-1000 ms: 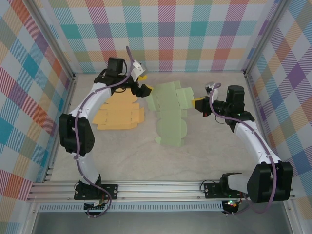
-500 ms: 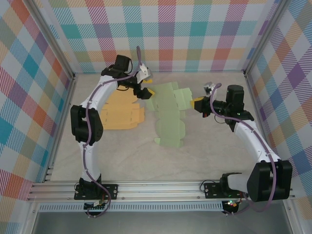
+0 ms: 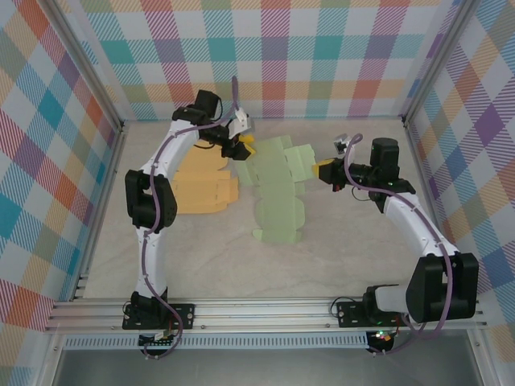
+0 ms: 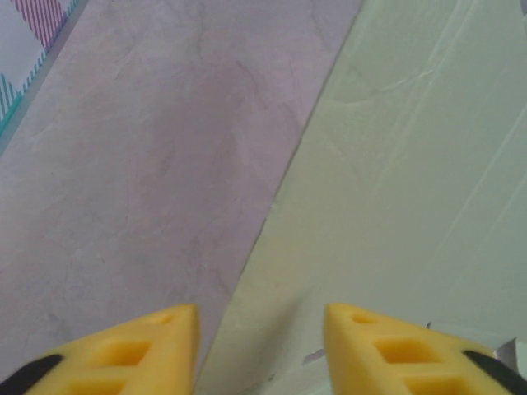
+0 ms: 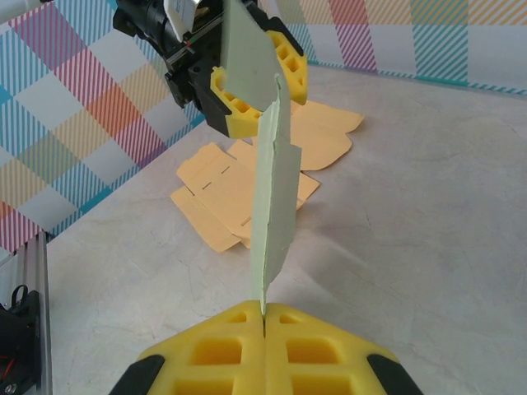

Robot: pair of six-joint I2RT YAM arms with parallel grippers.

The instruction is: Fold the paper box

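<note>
Stretched the left arm [image 3: 171,153] up from its base along the left side, bent at the elbow, forearm angled in toward the back centre. Set the left gripper [image 3: 245,145] with its yellow fingers [image 4: 156,346] apart, one to each side of the far edge of the green box blank [image 3: 278,193]. Arched the right arm [image 3: 412,227] up the right side and inward, wrist about level. Clamped the right gripper [image 3: 325,170] on the blank's opposite edge, pads pressed together, tips pointing toward the other gripper.
</note>
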